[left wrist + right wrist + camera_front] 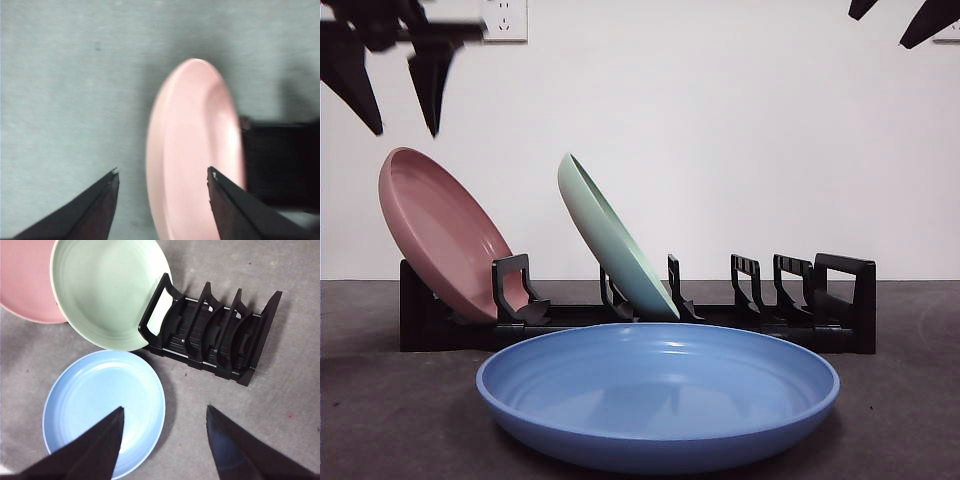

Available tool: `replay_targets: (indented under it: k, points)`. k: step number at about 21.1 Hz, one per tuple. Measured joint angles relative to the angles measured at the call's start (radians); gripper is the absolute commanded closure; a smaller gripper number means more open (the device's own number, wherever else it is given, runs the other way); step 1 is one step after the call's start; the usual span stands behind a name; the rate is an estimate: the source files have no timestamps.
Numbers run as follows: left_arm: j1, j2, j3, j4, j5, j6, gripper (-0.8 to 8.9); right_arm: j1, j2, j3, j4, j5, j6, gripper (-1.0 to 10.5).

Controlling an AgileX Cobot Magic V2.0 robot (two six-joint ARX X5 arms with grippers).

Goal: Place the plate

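**3 plates, 1 rack**

The black rack (640, 315) stands across the grey table, with upright dividers along its length. The pink plate (440, 232) leans tilted in the slot at one end. The pale green plate (615, 240) leans the same way in a slot near the middle, apart from the pink one. The blue plate (658, 395) lies flat on the table just in front of the rack, right side up.

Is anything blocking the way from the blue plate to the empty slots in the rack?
Nothing visible does. The blue plate lies flat on the table before the rack, whose slots beside the green plate stand open.
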Motion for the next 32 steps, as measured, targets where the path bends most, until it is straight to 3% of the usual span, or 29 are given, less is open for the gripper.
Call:
replay_targets:
  k: [5,8,11,16,19,24,28,32]
  points:
    - [-0.004,0.073,0.005,-0.026,-0.03,0.008,5.45,-0.004,0.0,0.0,-0.006,0.0,-0.009,6.9]
    - [-0.004,0.073,0.005,-0.035,-0.061,0.012,7.22,-0.005,0.0,0.0,-0.008,0.0,-0.01,6.9]
    - [-0.004,0.073,0.005,-0.042,-0.069,0.026,7.98,-0.005,0.0,0.0,-0.008,0.0,-0.01,6.9]
    - [-0.004,0.073,0.024,-0.068,-0.081,0.028,7.98,-0.005,0.0,0.0,-0.012,0.0,-0.01,6.9]
    - [-0.004,0.073,0.091,-0.144,-0.091,0.04,7.98,-0.005,0.0,0.0,-0.014,0.0,-0.01,6.9]
    - [-0.004,0.073,0.281,-0.296,-0.205,0.062,7.98,-0.005,0.0,0.0,-0.014,0.0,-0.013,6.9]
    - [-0.004,0.062,0.418,-0.446,-0.211,0.068,7.98,-0.005,0.0,0.0,-0.014,0.0,-0.016,6.9]
    - [-0.017,0.013,0.419,-0.496,-0.209,0.06,7.98,-0.005,0.0,0.0,-0.015,0.0,-0.02,6.9]
